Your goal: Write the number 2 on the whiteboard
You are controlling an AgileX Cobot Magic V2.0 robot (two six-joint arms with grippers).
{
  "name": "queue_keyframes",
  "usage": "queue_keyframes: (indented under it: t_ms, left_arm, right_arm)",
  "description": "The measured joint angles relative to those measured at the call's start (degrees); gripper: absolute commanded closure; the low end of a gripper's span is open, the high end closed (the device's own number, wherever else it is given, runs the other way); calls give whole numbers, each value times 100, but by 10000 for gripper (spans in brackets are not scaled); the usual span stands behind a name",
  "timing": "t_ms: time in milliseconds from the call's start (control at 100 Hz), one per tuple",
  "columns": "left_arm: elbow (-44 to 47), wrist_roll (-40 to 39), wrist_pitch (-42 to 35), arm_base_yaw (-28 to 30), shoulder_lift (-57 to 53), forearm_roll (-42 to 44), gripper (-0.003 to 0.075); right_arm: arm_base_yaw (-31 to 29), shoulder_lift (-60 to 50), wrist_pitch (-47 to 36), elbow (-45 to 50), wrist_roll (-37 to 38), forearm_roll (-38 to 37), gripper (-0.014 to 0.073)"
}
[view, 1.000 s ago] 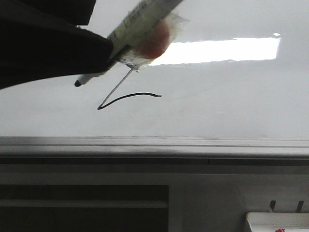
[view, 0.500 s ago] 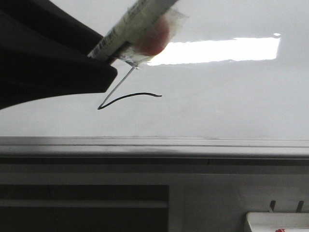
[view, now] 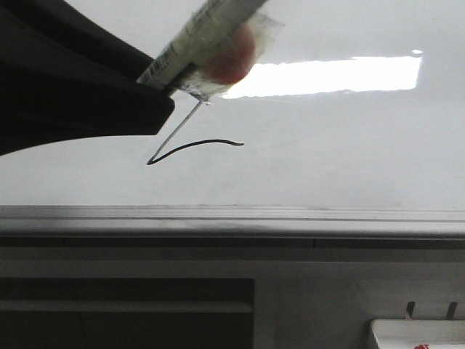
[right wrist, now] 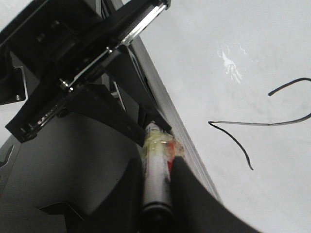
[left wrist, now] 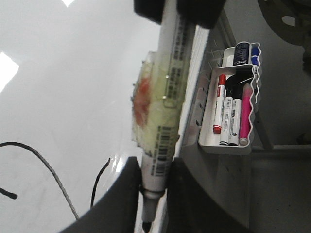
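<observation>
The whiteboard (view: 327, 145) carries the number 2 (view: 196, 143); its diagonal and wavy base show, and its top is hidden behind the marker (view: 211, 33). The marker is white with a barcode and has tape and a red patch round its middle. My left gripper (left wrist: 154, 167) is shut on the marker's tip end; the black tip (left wrist: 146, 225) pokes out between the fingers. In the front view this gripper (view: 149, 102) is a dark mass left of the digit. My right gripper (right wrist: 156, 167) is shut on the marker's rear end (right wrist: 156, 184). The digit also shows in the right wrist view (right wrist: 243, 124).
The board's grey frame edge (view: 232, 218) runs below the digit. A white pen tray (left wrist: 226, 148) hangs on the frame with several markers in it. A small white tray (view: 418, 334) sits at the lower right of the front view.
A second ago the marker's black tip stuck out free at the left. My left gripper has since come over that end and hides it. The digit is unchanged.
</observation>
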Motion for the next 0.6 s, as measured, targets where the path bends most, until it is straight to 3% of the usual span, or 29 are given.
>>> queue_keyframes:
  t_ms: [50, 170, 230, 420, 600]
  left_arm:
    - [0, 0, 0, 0, 0, 0, 741]
    - [-20, 0, -11, 0, 0, -22, 741]
    - [-23, -12, -21, 11, 0, -51, 741]
    - [-23, -12, 54, 121, 0, -1103, 741]
    - [-23, -12, 88, 769, 0, -3272, 741]
  right_arm:
    - [0, 0, -31, 0, 0, 10, 526]
    - [0, 12, -212, 0, 0, 65, 70]
    - [3, 12, -373, 0, 0, 88, -69]
    - [-47, -34, -1266, 0, 0, 88, 62]
    - [-87, -322, -1727, 0, 0, 75, 166]
